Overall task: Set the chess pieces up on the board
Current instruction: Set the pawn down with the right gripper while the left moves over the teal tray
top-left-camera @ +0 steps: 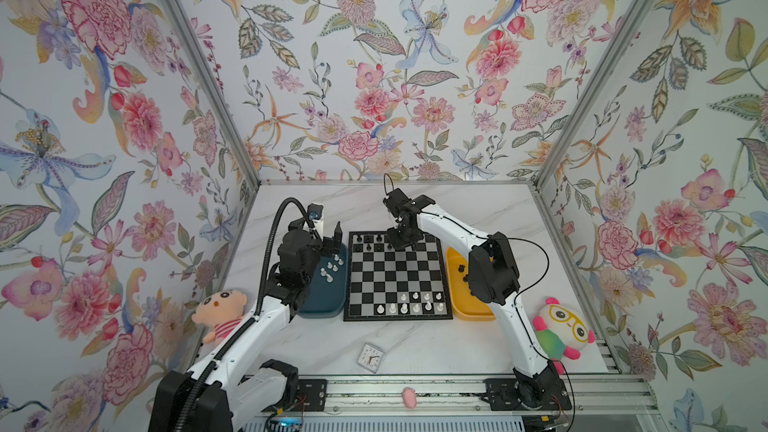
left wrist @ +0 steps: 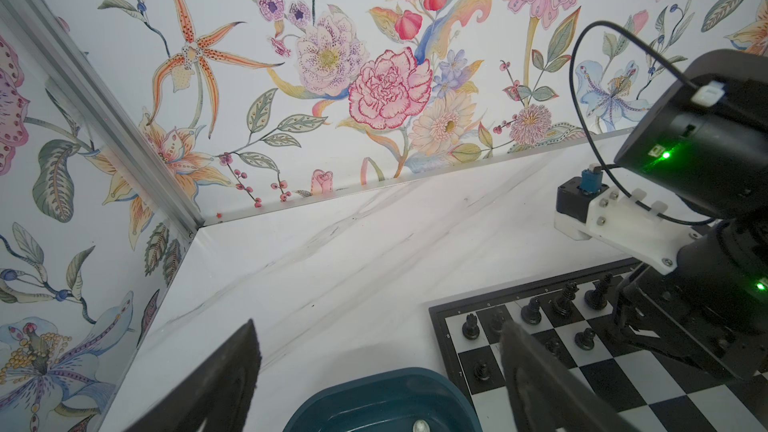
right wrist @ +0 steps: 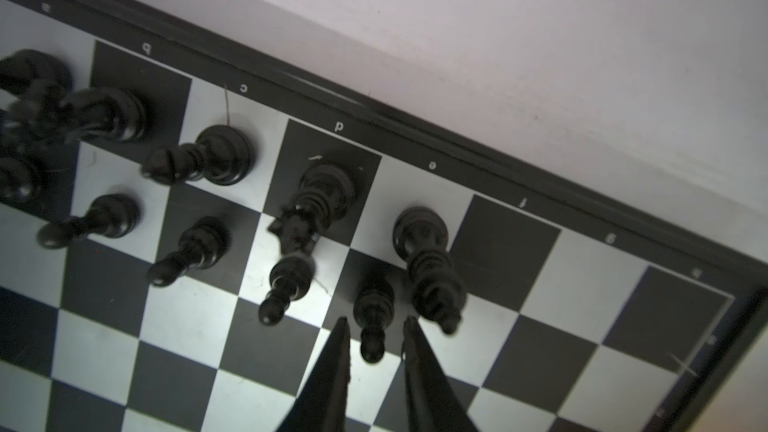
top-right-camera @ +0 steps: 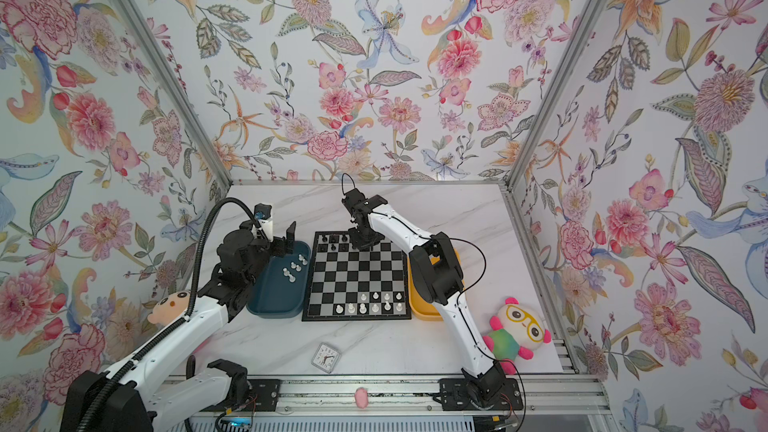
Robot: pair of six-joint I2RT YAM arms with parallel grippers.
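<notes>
Right now the right gripper (right wrist: pixel 375 321) straddles one small black plastic pawn (right wrist: pixel 373 303) on the flat black-and-silver checked chessboard (top-left-camera: pixel 397 280).

In the right wrist view the pawn stands upright on a dark square, low in the middle of the frame and just beside a taller black piece (right wrist: pixel 428 268). Its long axis runs straight between the two fingers (right wrist: pixel 332 367). These are parted a little, with a sliver of board showing on each side, so I judge nothing is pinched. The left gripper (left wrist: pixel 378 326) hangs spread wide over the dark teal plastic tray (top-left-camera: pixel 328 301) at centre left of both top views, well apart, so the right arm is nearer. From above, the right wrist hides the pawn, and its arm covers part of the yellow tray (top-left-camera: pixel 465 309).
</notes>
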